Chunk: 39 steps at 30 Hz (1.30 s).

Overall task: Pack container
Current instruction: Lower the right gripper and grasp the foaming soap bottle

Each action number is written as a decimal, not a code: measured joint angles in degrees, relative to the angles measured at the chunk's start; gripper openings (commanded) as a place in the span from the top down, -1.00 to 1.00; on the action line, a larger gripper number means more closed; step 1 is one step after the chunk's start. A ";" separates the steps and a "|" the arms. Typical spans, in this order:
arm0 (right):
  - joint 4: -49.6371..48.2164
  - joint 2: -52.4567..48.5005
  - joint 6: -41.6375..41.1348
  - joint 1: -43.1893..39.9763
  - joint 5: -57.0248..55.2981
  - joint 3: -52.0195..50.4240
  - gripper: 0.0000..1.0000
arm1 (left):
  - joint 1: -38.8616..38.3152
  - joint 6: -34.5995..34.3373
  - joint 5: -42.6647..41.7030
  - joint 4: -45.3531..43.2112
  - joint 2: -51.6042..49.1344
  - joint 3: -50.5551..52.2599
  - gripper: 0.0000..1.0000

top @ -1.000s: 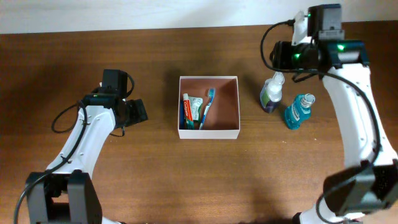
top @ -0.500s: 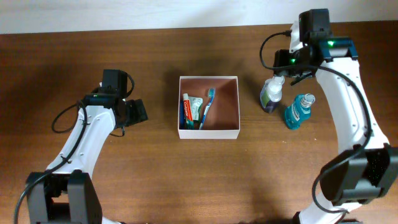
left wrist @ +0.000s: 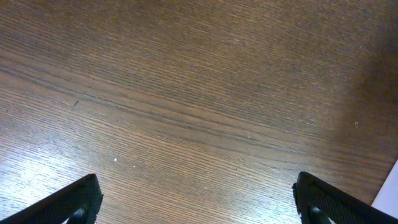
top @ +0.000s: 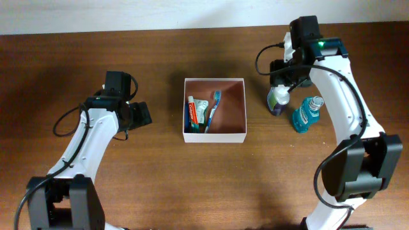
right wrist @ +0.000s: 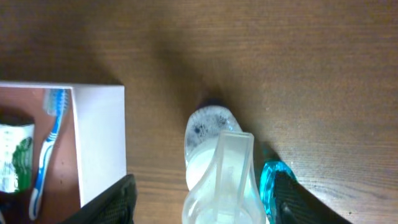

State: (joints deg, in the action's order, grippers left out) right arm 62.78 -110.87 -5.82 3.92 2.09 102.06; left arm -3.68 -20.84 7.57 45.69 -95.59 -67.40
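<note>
The container [top: 239,134], white outside and pinkish-brown inside, sits mid-table and holds a toothpaste tube [top: 193,113] and a blue toothbrush [top: 213,107]. Its white wall [right wrist: 99,143] and the toothbrush [right wrist: 48,146] also show in the right wrist view. A clear purple-tinted bottle [top: 277,100] and a teal bottle [top: 305,115] stand right of it. My right gripper [top: 286,71] is open, directly above the clear bottle [right wrist: 221,168], its fingers either side of the cap. The teal bottle [right wrist: 271,180] is by the right finger. My left gripper [top: 142,114] is open and empty, left of the container.
Bare brown wooden table [left wrist: 199,93] fills the left wrist view, with a white corner of the container [left wrist: 388,190] at its right edge. A pale wall strip [top: 128,16] runs along the table's far edge.
My right gripper has moved left and toward the clear bottle, from behind the two bottles to right over its cap. The left arm has not moved.
</note>
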 measured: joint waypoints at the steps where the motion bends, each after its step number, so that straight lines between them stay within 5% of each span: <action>1: 0.17 -0.11 0.02 0.00 -0.15 0.00 -0.15 | 0.00 0.00 0.00 0.00 0.00 0.00 -0.99; 8: 0.81 -0.46 -0.07 0.00 -0.83 0.00 0.07 | 0.00 0.00 0.00 0.00 0.00 0.00 -0.99; 24: 1.01 -0.48 0.00 0.00 -0.83 -0.02 0.17 | 0.00 0.00 0.00 -0.02 0.00 0.00 -0.99; 39: 1.33 -0.52 -0.04 -0.02 -1.22 0.00 0.56 | 0.00 0.00 0.00 0.00 0.00 0.00 -0.99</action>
State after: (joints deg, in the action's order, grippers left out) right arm 64.12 -111.39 -5.87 3.90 0.86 102.06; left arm -3.68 -20.84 7.57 45.69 -95.59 -67.40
